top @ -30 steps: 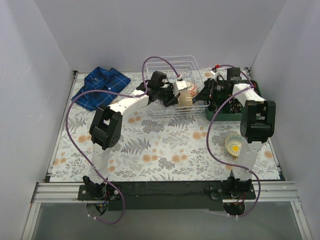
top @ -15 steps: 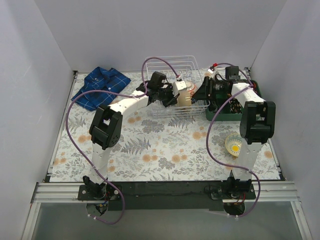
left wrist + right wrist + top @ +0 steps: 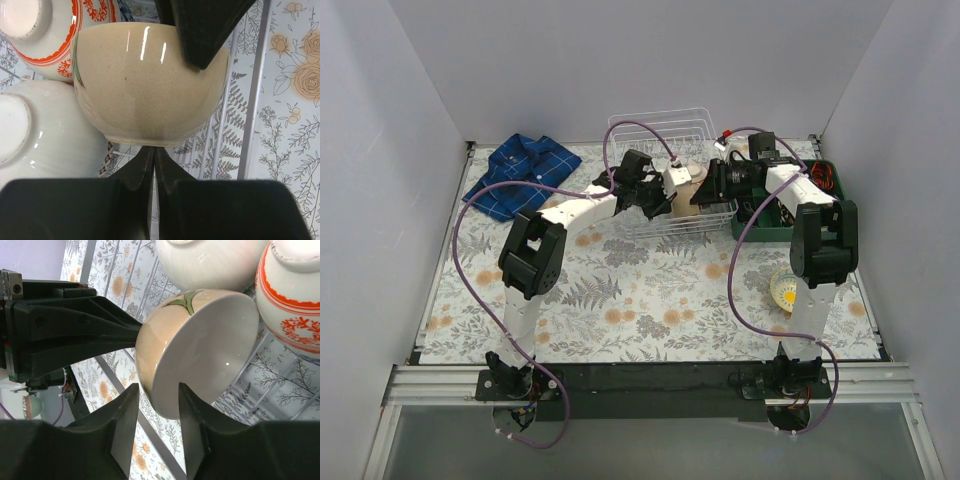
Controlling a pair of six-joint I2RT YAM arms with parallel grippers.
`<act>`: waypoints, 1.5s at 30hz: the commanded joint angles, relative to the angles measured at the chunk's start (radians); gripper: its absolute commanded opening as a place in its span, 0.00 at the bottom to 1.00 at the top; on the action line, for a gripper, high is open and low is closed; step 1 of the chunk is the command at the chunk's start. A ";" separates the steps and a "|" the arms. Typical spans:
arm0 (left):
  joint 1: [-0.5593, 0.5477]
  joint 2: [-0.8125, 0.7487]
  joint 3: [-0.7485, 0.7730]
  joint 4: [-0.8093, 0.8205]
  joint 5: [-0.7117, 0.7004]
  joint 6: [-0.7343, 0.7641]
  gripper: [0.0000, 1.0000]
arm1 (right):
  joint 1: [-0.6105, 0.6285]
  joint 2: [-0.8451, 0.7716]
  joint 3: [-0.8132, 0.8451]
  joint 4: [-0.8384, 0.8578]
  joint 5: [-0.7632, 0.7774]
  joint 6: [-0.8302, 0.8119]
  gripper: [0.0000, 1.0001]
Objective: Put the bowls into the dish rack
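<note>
The white wire dish rack (image 3: 658,122) stands at the back centre. Inside it, a beige bowl (image 3: 692,190) (image 3: 150,90) (image 3: 200,350) is tipped on its side. My left gripper (image 3: 670,193) (image 3: 154,148) is shut with nothing in it, and its tips touch the bowl's outer base. From the right, my right gripper (image 3: 713,184) (image 3: 157,386) is open, with one finger on each side of the bowl's rim. A white bowl (image 3: 45,130) (image 3: 210,260) and a red-patterned bowl (image 3: 65,30) (image 3: 295,300) lie in the rack beside the beige one.
A small yellow-centred bowl (image 3: 786,288) sits on the floral cloth by the right arm. The green tray (image 3: 760,230) is right of the rack, partly behind the right arm. A blue plaid shirt (image 3: 520,172) lies at the back left.
My right arm has reached left to the beige bowl, and its fingers now straddle the rim. The bowl and my left gripper have barely moved.
</note>
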 commanded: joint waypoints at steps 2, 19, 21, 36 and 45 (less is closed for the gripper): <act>-0.004 -0.087 -0.027 0.030 -0.040 -0.013 0.00 | -0.004 0.016 0.044 -0.006 -0.041 -0.031 0.34; 0.009 -0.285 -0.162 0.260 -0.429 -0.177 0.28 | 0.008 0.002 -0.078 0.395 -0.412 0.351 0.01; 0.009 -0.298 -0.184 0.258 -0.445 -0.156 0.30 | 0.017 0.018 -0.106 0.505 -0.478 0.488 0.01; 0.044 -0.295 -0.162 0.157 -0.476 -0.140 0.34 | -0.013 0.128 -0.197 0.512 -0.470 0.539 0.07; 0.047 -0.273 -0.147 0.160 -0.493 -0.122 0.41 | -0.072 0.052 0.012 -0.024 -0.105 0.090 0.30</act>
